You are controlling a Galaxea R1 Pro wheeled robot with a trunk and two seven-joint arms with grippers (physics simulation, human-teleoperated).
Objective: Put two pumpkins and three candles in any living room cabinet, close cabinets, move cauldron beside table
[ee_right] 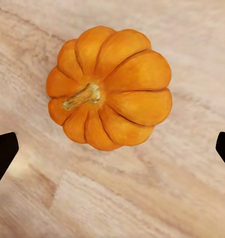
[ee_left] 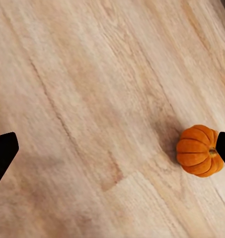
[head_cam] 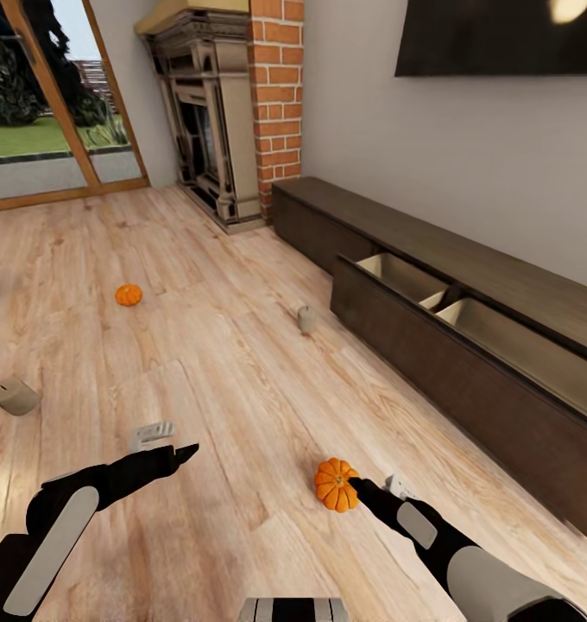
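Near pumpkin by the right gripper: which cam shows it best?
Right wrist view: the near pumpkin sits large and whole, stem up, between the open fingertips. The head view shows it small, partly behind the right gripper. The left wrist view shows it small at the edge.

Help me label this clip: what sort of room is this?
Most likely a living room: an ornate fireplace beside a red brick chimney, a black wall-hung TV, and a long low dark wood cabinet on light plank flooring.
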